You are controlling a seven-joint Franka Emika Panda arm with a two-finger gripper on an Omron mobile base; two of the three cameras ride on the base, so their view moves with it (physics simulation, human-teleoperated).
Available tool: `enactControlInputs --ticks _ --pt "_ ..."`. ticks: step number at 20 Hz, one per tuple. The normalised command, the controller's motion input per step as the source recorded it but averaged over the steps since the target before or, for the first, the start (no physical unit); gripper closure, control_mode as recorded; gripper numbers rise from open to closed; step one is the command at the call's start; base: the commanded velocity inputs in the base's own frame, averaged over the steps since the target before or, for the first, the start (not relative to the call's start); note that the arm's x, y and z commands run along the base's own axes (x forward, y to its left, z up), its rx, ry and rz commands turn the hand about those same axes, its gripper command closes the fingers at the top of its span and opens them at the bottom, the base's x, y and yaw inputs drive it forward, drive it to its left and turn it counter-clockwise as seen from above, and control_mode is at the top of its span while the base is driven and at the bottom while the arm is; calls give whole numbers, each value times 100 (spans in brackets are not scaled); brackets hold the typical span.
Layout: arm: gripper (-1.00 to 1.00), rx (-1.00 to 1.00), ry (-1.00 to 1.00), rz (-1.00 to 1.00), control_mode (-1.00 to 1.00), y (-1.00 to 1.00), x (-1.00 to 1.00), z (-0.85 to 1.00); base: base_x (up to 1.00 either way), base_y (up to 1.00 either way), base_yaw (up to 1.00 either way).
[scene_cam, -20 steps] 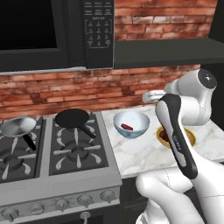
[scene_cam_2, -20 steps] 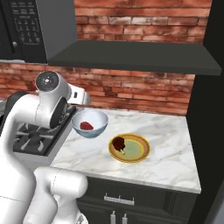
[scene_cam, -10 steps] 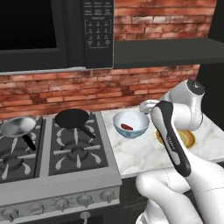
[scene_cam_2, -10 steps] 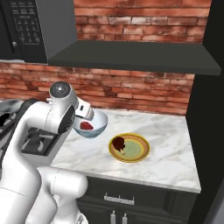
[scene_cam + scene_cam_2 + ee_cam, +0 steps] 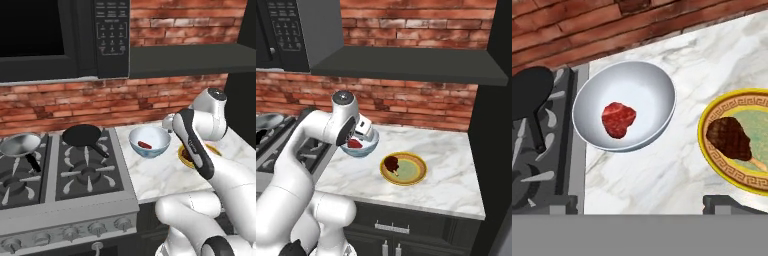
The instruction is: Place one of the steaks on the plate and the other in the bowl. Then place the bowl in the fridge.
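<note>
From behind the arm on its left, the pale blue-grey bowl point(image 5: 149, 141) sits on the marble counter point(image 5: 155, 175) just beside the stove point(image 5: 65, 172), with the bright red steak point(image 5: 144, 145) lying inside it. The white arm crosses in front of the yellow-olive plate point(image 5: 215, 149), hiding most of it, so only slivers of rim and a dark patch show past the forearm. A black frying pan point(image 5: 82, 134) rests on the rear burner nearest the bowl and a silver frying pan point(image 5: 19, 145) on the far left one, under the microwave point(image 5: 65, 37). From the other side, the arm bends over the bowl point(image 5: 362, 147) so that the hand covers part of its rim; a bit of red steak point(image 5: 354, 143) shows below it. The plate point(image 5: 415, 170) lies near the bowl on the open marble, with the dark brown steak point(image 5: 391, 163) on its left portion. Looking down along the hand, the bowl point(image 5: 647, 95) is upright with the red steak point(image 5: 617, 119) near its middle, the plate point(image 5: 732, 172) sits apart from it to one side with the brown steak point(image 5: 728, 138) resting on it, and the black pan point(image 5: 529, 95) is at the opposite edge. The gripper's point(image 5: 637, 209) jaws stand spread wide apart above the counter, holding nothing
</note>
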Motion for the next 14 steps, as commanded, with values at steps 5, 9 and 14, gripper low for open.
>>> enactControlInputs --ticks 5,9,14 --pt "-100 0 11 0 -100 -25 11 -40 0 0 0" --pt "-100 0 7 0 -100 -9 29 -40 0 0 0" --pt "-100 0 2 0 -100 -3 38 -37 0 0 0"
